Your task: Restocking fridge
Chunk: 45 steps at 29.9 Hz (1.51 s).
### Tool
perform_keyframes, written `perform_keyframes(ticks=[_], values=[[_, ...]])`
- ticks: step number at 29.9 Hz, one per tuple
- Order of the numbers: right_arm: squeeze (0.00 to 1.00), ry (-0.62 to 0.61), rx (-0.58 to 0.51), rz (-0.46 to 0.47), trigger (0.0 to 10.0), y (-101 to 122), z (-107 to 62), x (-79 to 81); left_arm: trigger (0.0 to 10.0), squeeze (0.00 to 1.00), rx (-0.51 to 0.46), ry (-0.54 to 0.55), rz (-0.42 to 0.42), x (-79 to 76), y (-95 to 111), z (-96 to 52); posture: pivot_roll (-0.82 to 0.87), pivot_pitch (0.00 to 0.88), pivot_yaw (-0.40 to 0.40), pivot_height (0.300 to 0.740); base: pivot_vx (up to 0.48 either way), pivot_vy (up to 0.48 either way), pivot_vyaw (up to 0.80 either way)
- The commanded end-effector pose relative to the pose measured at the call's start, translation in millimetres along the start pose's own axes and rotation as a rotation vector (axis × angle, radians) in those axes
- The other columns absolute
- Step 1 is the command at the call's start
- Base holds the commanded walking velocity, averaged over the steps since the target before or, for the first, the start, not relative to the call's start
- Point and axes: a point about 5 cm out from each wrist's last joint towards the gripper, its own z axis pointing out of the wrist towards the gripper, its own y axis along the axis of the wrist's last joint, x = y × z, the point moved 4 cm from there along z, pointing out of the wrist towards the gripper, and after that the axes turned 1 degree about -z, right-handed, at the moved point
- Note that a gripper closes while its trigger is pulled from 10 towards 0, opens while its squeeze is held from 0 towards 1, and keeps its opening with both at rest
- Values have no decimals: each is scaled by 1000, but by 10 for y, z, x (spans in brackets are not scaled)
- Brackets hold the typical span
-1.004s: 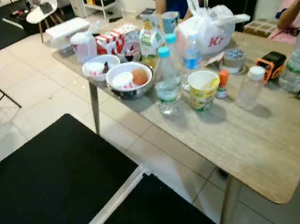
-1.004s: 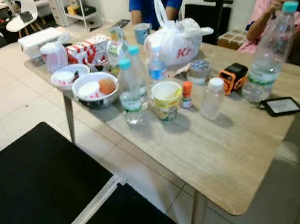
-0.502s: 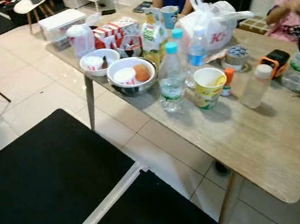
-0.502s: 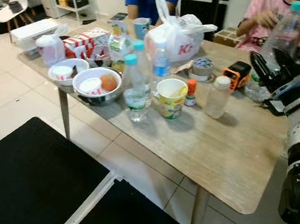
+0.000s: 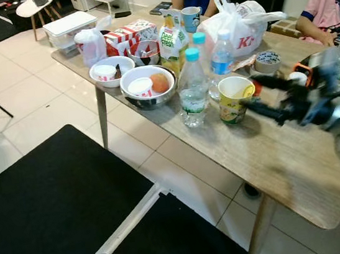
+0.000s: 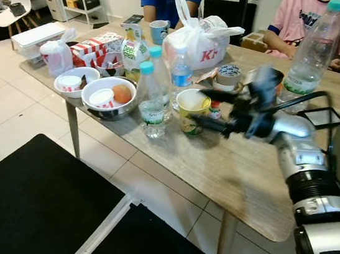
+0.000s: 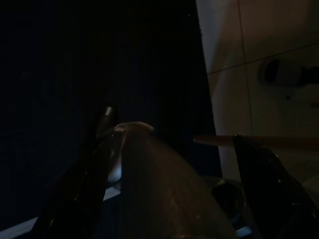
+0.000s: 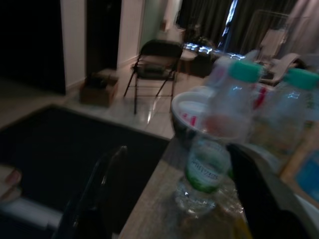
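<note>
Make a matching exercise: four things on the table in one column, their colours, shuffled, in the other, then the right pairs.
Things:
1. carrier bag
2. roll of tape
3. cup nearest the right tool : cup
4. cap of the front bottle

Colours:
A. yellow
B. teal
C. white with red letters
D. grey

Pairs: 1-C, 2-D, 3-A, 4-B

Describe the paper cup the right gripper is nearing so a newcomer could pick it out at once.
On the wooden table, look near its front edge, right of the nearest teal-capped water bottle. The yellow-green paper cup stands there, open-topped and unlidded, just ahead of the open right gripper.
</note>
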Motion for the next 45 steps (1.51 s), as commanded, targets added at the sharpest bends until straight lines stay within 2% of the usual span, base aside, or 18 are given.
perform_keyframes(ticks=[1,3,4,5,6,7,10,12,15,18,20,26,33,34,38,45], values=[[1000,65,95,-99,10000,-3,186,95,10000,0,12,3,4,22,-30,-13,-9,15,2,740,0,0,0],[1000,73,104,-105,10000,-5,199,110,10000,0,12,3,4,22,-30,-13,-9,15,2,740,0,0,0],[1000,55,154,-165,10000,-27,329,102,10000,0,18,3,7,18,-45,-13,-9,14,0,740,0,0,0],[1000,55,154,-165,10000,-27,329,102,10000,0,18,3,7,18,-45,-13,-9,14,0,740,0,0,0],[761,40,186,-189,10000,-43,397,86,10000,0,19,1,7,14,-48,-11,-9,14,0,740,0,0,0],[0,34,220,-210,10000,-65,457,79,10000,0,19,-1,8,9,-48,-10,-9,14,0,740,0,0,0],[0,-7,334,-272,10000,-152,575,23,10000,0,21,-6,13,-2,-51,-7,-7,5,-7,740,0,0,0],[0,-27,369,-290,10000,-171,632,0,10000,0,22,-7,13,-3,-55,-8,-4,5,-9,740,0,0,0],[0,-36,376,-297,10000,-165,672,-3,10000,0,23,-6,15,2,-60,-11,0,5,-11,740,0,0,0],[0,-32,483,-360,10000,-257,696,-12,10000,0,27,-1,15,24,-84,-24,2,3,-14,740,0,0,0],[0,-63,534,-368,10000,-284,683,-77,10000,0,30,-1,13,27,-99,-28,2,2,-15,740,0,0,0],[0,-168,579,-352,10000,-256,607,-256,10000,0,28,-6,7,11,-109,-25,4,6,-18,740,0,0,0],[0,-234,617,-329,10000,-287,524,-354,10000,0,31,-6,5,6,-120,-24,4,6,-18,740,0,0,0],[0,-253,673,-333,10000,-356,468,-388,10000,0,31,-7,4,4,-124,-24,4,6,-18,740,0,0,0],[0,-303,754,-345,10000,-423,380,-460,10000,0,32,-8,2,2,-130,-24,0,12,-20,740,0,0,0],[0,-356,797,-311,10000,-457,322,-510,10000,0,34,-9,-2,-1,-152,-28,3,15,-23,740,0,0,0]])
